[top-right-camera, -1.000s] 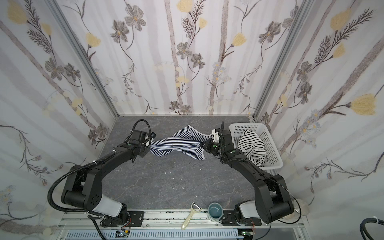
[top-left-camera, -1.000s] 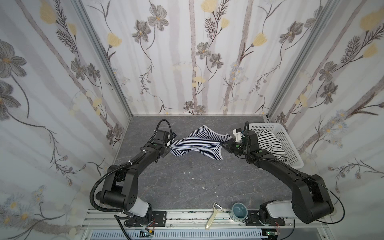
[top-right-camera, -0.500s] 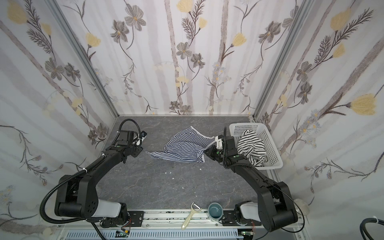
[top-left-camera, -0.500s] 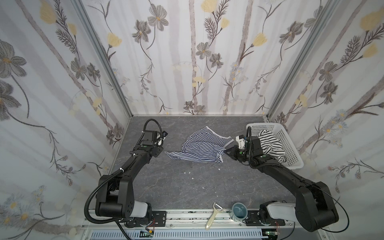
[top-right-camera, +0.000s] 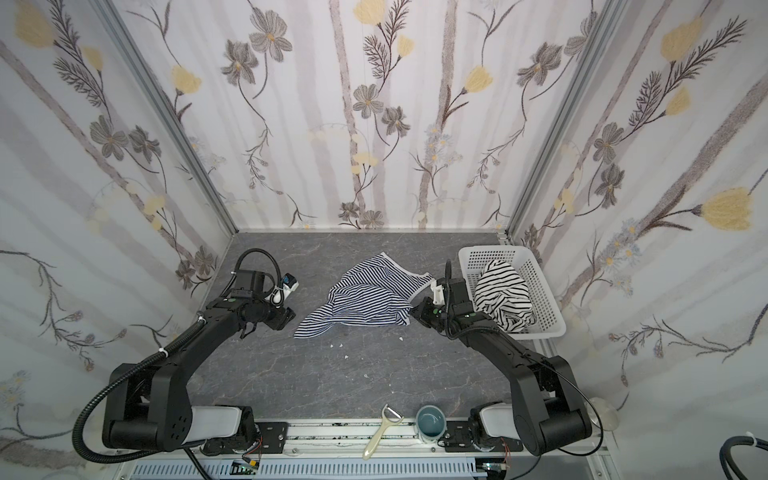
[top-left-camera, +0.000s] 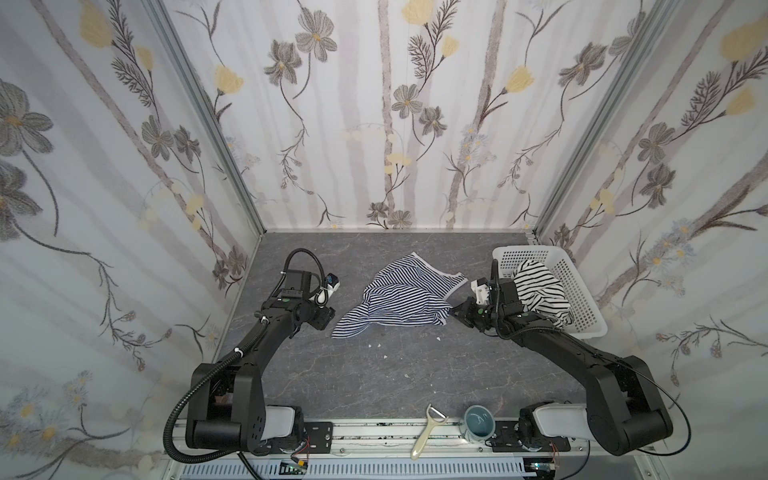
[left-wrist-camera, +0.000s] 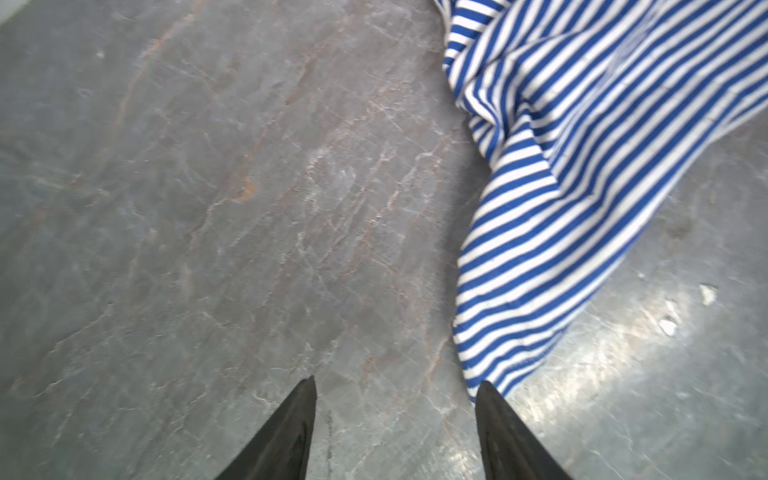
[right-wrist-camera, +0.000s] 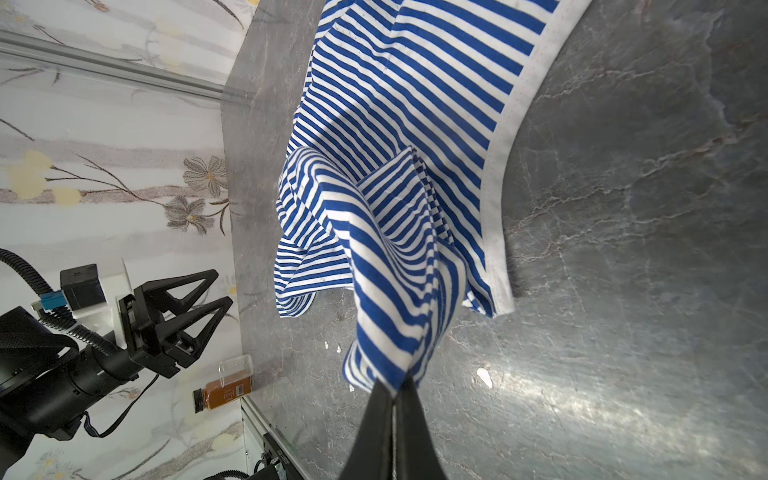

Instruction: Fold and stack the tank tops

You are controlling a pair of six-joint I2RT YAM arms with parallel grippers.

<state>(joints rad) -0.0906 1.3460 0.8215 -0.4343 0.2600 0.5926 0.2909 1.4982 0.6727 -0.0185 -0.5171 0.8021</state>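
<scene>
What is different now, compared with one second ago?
The left pincer let go of the navy-striped top and drew back; the top sagged onto the table. The right pincer stays shut on its corner. The black-striped top stays in the basket.

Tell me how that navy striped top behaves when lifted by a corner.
Likely floppy: the navy striped tank top sags in folds from the right claw. Probably light, since a small pinch lifts its corner.

Tank top (top-left-camera: 399, 299) on table (top-left-camera: 415, 374) ctr; 2nd top (top-left-camera: 540, 291) in basket (top-left-camera: 575, 286), rt.
</scene>
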